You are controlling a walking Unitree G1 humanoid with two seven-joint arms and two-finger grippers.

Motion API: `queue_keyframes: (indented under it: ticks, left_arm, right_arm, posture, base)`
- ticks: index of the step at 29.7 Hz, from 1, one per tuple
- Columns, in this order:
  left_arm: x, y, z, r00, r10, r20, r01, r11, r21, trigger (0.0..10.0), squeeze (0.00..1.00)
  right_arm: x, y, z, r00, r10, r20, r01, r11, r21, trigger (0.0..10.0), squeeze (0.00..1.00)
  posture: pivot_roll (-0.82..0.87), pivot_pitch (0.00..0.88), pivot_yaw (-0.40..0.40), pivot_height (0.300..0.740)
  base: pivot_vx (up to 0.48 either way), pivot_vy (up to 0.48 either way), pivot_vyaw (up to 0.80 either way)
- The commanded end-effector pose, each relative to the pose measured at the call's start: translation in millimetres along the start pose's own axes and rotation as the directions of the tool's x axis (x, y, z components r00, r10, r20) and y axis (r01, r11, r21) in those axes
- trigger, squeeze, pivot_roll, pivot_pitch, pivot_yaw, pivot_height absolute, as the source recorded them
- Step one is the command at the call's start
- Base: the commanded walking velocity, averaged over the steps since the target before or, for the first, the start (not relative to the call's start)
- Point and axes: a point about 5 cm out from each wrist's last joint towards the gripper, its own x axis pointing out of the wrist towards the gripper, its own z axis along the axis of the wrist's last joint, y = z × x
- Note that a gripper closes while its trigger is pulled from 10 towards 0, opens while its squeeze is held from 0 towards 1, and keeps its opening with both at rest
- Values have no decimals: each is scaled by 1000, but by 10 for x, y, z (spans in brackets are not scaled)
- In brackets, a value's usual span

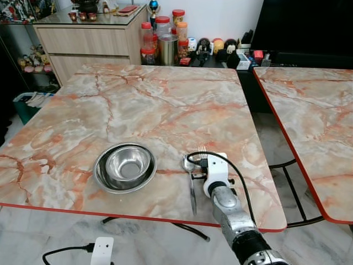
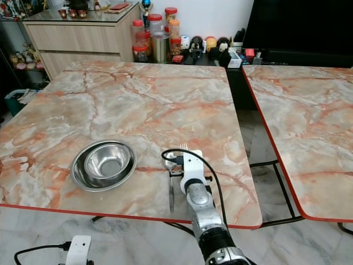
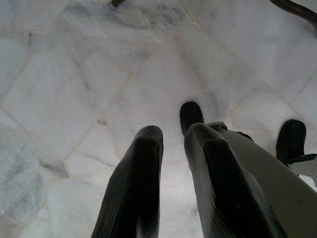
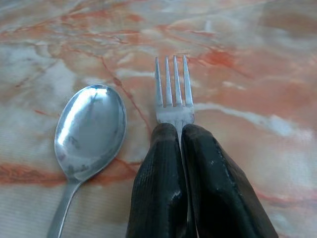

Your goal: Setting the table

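right gripper [image 4: 179,148], with its two long black fingers pressed together, grips a silver metal fork [image 4: 173,94] by the neck, just under the tines. it keeps the fork low over the pink and white marble table [image 1: 165,105], near the front edge and toward the front right corner. i think the fork is being laid down, so the hold is flat and the tines point to the far edge, as a person sitting there would need.

just beside the fork, on its left, lies a silver metal spoon [image 4: 89,131], bowl up, with the handle toward the front edge. fork and spoon are close but apart. more to the left, near the front edge, stands a round steel bowl [image 1: 126,165] inside a wider steel dish [image 1: 102,179]. so the place setting seems almost ready.

left gripper [image 3: 171,163] hangs idle over the pale tiled floor [image 3: 74,74], its fingers a little apart and holding nothing.

jars and small figures [image 1: 165,41] stand behind the far edge, well apart. a second marble table [image 1: 314,121] is on the right, with a gap between. nothing blocks the fork; only the spoon is near enough to be knocked.
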Motion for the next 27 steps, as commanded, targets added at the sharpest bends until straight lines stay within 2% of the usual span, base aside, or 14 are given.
queue_keyframes:
  ticks: [1, 10, 11, 19, 27]
  left_arm:
    - [0, 27, 15, 1000, 5, 8, -5, 1000, 3, 10000, 0]
    - [-2, 28, -3, 1000, 7, 4, -7, 1000, 0, 10000, 0]
    - [-3, 28, -7, 1000, 7, 3, -7, 1000, -1, 10000, 0]
    - [-1, 29, 2, 1000, 7, 2, -7, 1000, -3, 10000, 0]
    - [1, 32, 16, 1000, 6, 4, -6, 1000, -5, 10000, 0]
  right_arm:
    - [-4, 25, 40, 1000, 5, 11, -5, 1000, -5, 10000, 0]
    - [-9, 41, 30, 1000, 9, -1, -9, 1000, 4, 10000, 0]
    - [-9, 39, 35, 1000, 9, -1, -9, 1000, 4, 10000, 118]
    - [-6, 38, 41, 1000, 6, -6, -6, 1000, 5, 10000, 90]
    - [-1, 37, 48, 1000, 3, -10, -3, 1000, 7, 10000, 106]
  posture:
    - [-16, 0, -22, 740]
    - [-13, 0, -21, 740]
    - [-13, 0, -22, 740]
    - [-12, 4, -20, 740]
    - [-12, 5, -19, 740]
  base:
    - [0, 0, 0]
    - [0, 0, 0]
    - [0, 0, 0]
    - [0, 0, 0]
    - [0, 0, 0]
